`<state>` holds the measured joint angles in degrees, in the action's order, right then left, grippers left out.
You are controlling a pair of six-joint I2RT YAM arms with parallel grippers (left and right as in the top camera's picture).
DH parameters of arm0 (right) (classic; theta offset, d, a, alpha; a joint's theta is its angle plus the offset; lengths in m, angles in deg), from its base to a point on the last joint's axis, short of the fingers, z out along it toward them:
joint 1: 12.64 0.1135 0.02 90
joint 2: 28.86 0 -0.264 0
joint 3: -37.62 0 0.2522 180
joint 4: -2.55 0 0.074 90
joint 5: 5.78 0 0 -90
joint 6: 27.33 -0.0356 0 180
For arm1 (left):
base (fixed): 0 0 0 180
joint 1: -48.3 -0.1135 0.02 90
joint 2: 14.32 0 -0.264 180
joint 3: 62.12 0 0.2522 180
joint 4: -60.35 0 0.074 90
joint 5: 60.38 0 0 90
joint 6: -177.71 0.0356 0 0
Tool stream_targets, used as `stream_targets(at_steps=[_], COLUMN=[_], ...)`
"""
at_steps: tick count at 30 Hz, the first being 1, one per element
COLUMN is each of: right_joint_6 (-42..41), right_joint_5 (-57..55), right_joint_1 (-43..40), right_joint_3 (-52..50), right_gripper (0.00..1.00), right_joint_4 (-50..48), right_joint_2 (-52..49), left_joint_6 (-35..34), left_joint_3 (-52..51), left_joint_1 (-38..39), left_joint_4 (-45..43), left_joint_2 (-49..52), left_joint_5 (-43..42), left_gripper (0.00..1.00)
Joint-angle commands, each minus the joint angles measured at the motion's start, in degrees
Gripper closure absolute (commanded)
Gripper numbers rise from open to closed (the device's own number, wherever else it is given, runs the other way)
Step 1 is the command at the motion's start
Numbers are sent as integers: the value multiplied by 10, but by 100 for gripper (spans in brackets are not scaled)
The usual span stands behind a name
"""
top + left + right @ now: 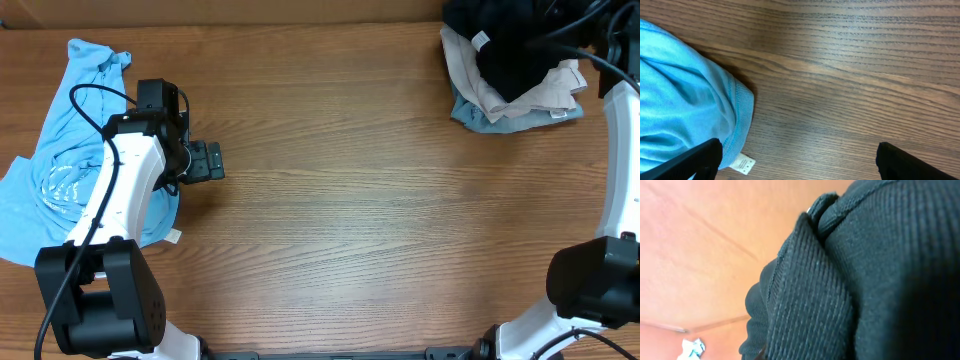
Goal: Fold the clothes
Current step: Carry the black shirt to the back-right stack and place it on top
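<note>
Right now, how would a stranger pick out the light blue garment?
Look to the wooden table's left side, under the left arm. The light blue garment lies crumpled there, alone; every other cloth is heaped in the pile at the far right corner.

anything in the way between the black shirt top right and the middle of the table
Nothing visible does. The table is bare wood from the black shirt to its middle; the open left pincer and the light blue garment sit far left, off that path.

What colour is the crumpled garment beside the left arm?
The crumpled soft cloth garment is light blue; the overhead view shows it best.
</note>
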<state>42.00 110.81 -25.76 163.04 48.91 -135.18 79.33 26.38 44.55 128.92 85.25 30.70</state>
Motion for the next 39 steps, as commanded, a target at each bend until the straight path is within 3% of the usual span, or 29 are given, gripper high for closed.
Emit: stream_targets(at_steps=[1,6,13,14,15,18,20,29,33,39], right_joint_6=[-62,-92,-89,-89,-89,-82,-74,-51,11,57], right_joint_5=[0,-13,-88,-102,-115,-139,-140,-92,-52,-41], right_joint_1=[-1,-2,-10,-12,-14,-24,-35,-97,-105,-101], right_joint_3=[19,19,17,14,10,10,10,34,47,58], right_gripper=[96,96,96,91,78,30,21,16,15,5], right_joint_4=[-40,-78,-2,11,22,68,103,227,238,227], right_joint_2=[-32,-84,-134,-135,-135,-135,-134,-109,-78,-29], left_joint_6=[11,11,11,10,10,10,10,11,11,11], left_joint_3=[10,10,10,10,10,10,10,10,10,10], left_joint_1=[0,0,0,0,0,0,0,0,0,0], left_joint_4=[-1,-1,-14,-16,-18,-22,-24,-24,-28,-31], left_joint_2=[5,5,5,5,5,5,5,5,5,5], left_joint_5=[-7,-7,-8,-10,-12,-24,-29,-30,-31,-30], left_gripper=[0,0,0,0,0,0,0,0,0,0])
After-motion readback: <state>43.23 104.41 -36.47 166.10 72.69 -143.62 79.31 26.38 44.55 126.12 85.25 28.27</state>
